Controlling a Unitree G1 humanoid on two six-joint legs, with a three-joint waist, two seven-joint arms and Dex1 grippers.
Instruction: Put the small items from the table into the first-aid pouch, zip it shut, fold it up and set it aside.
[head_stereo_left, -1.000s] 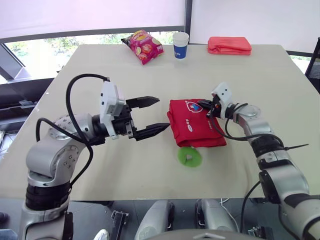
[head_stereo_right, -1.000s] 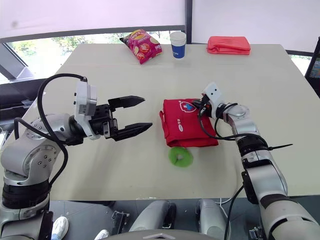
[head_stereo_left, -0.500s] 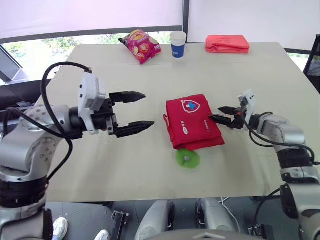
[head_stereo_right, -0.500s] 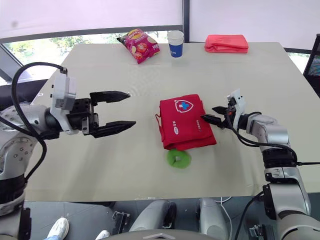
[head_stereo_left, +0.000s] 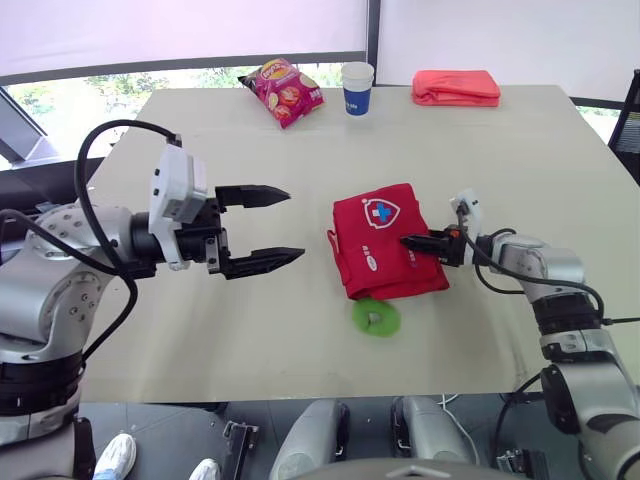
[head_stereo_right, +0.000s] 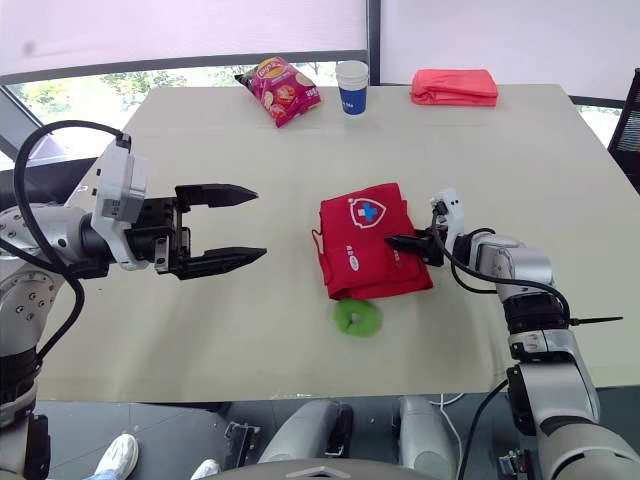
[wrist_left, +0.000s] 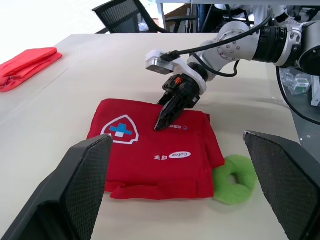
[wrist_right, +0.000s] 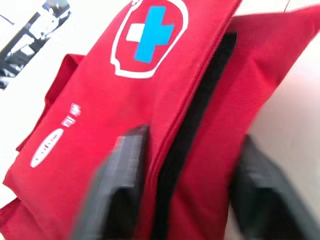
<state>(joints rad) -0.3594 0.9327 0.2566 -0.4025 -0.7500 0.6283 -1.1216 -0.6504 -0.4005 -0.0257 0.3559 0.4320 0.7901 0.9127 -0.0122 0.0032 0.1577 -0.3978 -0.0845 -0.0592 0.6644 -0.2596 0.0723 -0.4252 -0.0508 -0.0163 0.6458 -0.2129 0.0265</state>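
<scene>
The red first-aid pouch (head_stereo_left: 380, 250) lies folded at the middle of the table, white shield and blue cross facing up. A green ring-shaped item (head_stereo_left: 376, 316) rests on the table against its near edge. My right gripper (head_stereo_left: 408, 241) reaches in from the right. Its fingers (wrist_right: 125, 185) sit astride the pouch's folded upper flap (wrist_right: 165, 115), closing in on it. The left wrist view has that gripper (wrist_left: 161, 124) tip-down on the pouch (wrist_left: 150, 150), beside the green ring (wrist_left: 235, 179). My left gripper (head_stereo_left: 295, 224) hovers open and holds nothing, well left of the pouch.
Along the table's far edge sit a pink snack bag (head_stereo_left: 285, 90), a blue and white paper cup (head_stereo_left: 357, 87) and a folded red cloth (head_stereo_left: 457, 87). Bare tabletop (head_stereo_left: 300, 320) lies between my left gripper and the pouch.
My right gripper left the pouch, swung out to the right with fingers apart, then came back onto the pouch's right side, fingers narrowed. My left gripper drew back leftward, staying open.
</scene>
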